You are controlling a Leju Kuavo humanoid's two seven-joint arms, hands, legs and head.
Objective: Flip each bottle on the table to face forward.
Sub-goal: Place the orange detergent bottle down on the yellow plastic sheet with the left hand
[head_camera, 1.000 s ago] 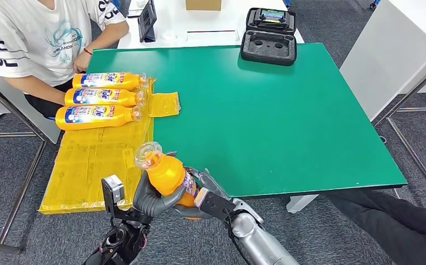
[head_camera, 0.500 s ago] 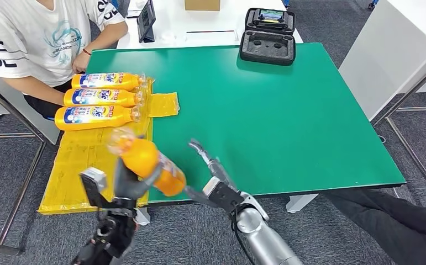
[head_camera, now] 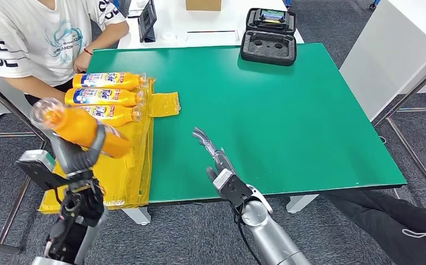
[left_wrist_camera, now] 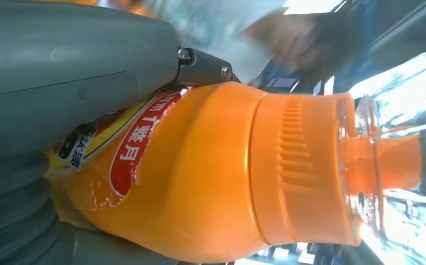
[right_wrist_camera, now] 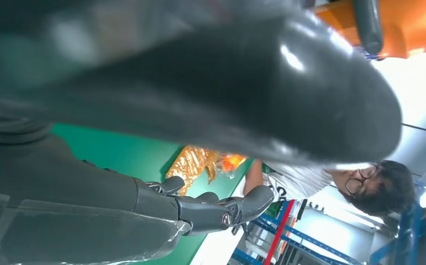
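A green table (head_camera: 277, 110) carries three orange bottles (head_camera: 103, 97) lying crosswise at its left edge. The left hand (head_camera: 75, 154) grips a fourth bottle (head_camera: 80, 128) above that edge, tilted, cap up-left. The right hand (head_camera: 217, 163) is spread, holding nothing.

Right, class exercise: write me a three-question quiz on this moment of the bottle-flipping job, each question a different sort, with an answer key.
1. True or false: the left hand holds an orange bottle above the yellow sheet.
2. Multiple choice: how many bottles lie in the row near the person? A) two B) three C) five
3. Fill in: the right hand holds nothing and its fingers are stretched over the ______ table.

Key: 1 true; 2 B; 3 green.
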